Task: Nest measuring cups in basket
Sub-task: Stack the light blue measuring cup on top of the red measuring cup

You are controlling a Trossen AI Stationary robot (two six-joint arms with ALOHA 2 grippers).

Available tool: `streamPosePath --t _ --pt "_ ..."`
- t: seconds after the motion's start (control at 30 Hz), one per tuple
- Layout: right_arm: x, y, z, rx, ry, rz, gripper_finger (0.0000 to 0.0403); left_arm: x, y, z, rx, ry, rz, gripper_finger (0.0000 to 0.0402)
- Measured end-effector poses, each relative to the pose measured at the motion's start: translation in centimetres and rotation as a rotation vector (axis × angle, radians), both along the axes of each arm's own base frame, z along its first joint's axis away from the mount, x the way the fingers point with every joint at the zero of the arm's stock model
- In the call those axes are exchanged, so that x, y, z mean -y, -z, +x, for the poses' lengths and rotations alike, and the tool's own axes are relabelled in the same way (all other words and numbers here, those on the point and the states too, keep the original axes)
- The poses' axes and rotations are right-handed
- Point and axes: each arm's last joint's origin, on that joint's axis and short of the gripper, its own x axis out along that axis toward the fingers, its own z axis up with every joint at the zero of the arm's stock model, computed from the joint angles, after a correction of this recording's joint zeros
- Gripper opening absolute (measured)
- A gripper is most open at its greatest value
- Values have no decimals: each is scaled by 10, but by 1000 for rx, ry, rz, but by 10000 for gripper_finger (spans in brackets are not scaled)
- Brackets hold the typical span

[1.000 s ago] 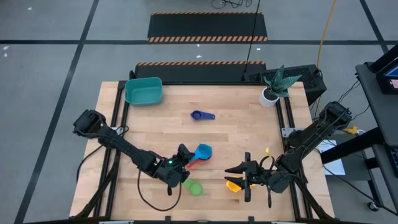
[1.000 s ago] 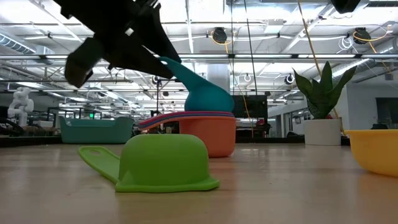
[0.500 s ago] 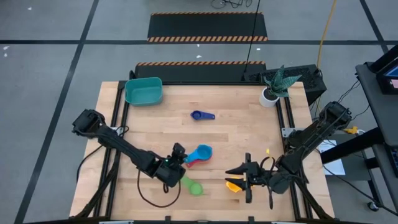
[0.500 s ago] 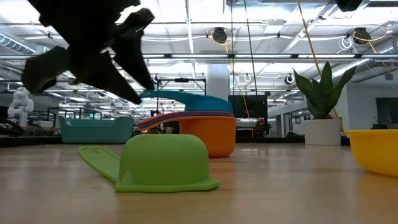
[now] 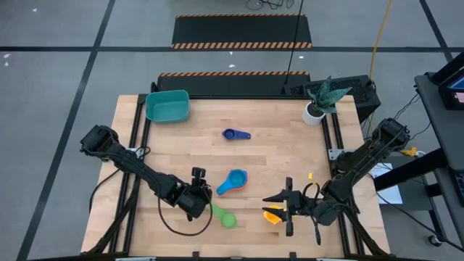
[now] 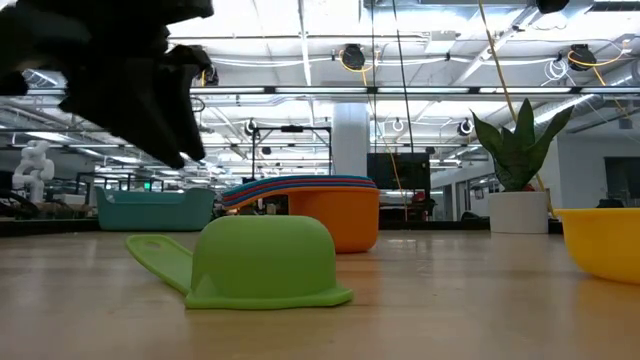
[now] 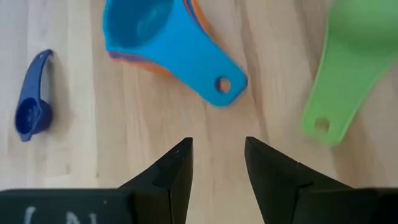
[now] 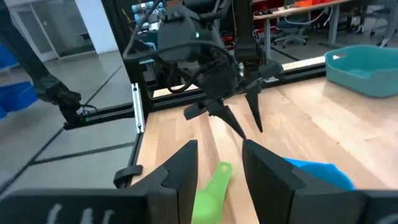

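A blue measuring cup [image 7: 155, 34] lies nested on top of red and orange ones; the stack [image 5: 233, 180] stands on its base at mid-table. My left gripper [image 7: 217, 142] hangs open just left of the stack [image 5: 197, 174], above the table, with nothing between its fingers. A green cup [image 6: 262, 262] lies rim down near the front edge. A dark blue cup [image 5: 233, 134] lies farther back. The teal basket [image 5: 167, 106] stands at the far left corner. My right gripper [image 5: 275, 206] is open at the near right, held above a yellow cup [image 6: 603, 240] that rests on the table.
A white pot with a plant [image 5: 319, 101] stands at the far right corner. A small yellow tag is on my right arm. Bare wood lies between the stack and the basket.
My left gripper held the blue cup tilted by its handle over the stack; it has let go, and the cup now sits level in the stack. The gripper has drawn back toward the table's left edge and rolled its wrist.
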Motion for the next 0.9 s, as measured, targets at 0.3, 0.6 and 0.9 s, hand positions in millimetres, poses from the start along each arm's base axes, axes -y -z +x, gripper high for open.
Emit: streamPosePath --t 0.3,0.6,0.9 --pt "-2 0 0 -15 -104 -112 118 6 -2 3 78 -122 -131 150" --pt "15 -21 -2 37 -72 -161 118 8 -3 3 128 -254 -237 150" --pt "33 -38 -3 73 -36 -254 118 13 -6 11 328 -392 -258 245"
